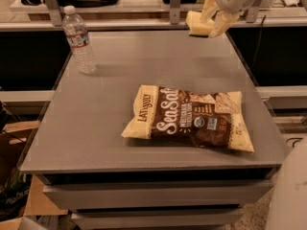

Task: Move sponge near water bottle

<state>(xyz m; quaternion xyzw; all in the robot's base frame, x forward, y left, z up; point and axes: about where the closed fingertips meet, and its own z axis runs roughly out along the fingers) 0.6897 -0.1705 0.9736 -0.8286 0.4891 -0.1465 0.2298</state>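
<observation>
The sponge [197,24] is a small pale yellow block held in the air above the table's far right corner. My gripper [212,19] is shut on it, its yellowish fingers [221,24] clamping the sponge's right end. The water bottle [78,40] stands upright at the table's far left, clear with a white cap and a white-and-red label. The sponge is far to the right of the bottle.
A brown and cream chip bag [189,117] lies flat in the middle right of the grey table [96,128]. A shelf edge with metal posts [50,4] runs behind the table. Cardboard boxes [19,210] sit on the floor at lower left.
</observation>
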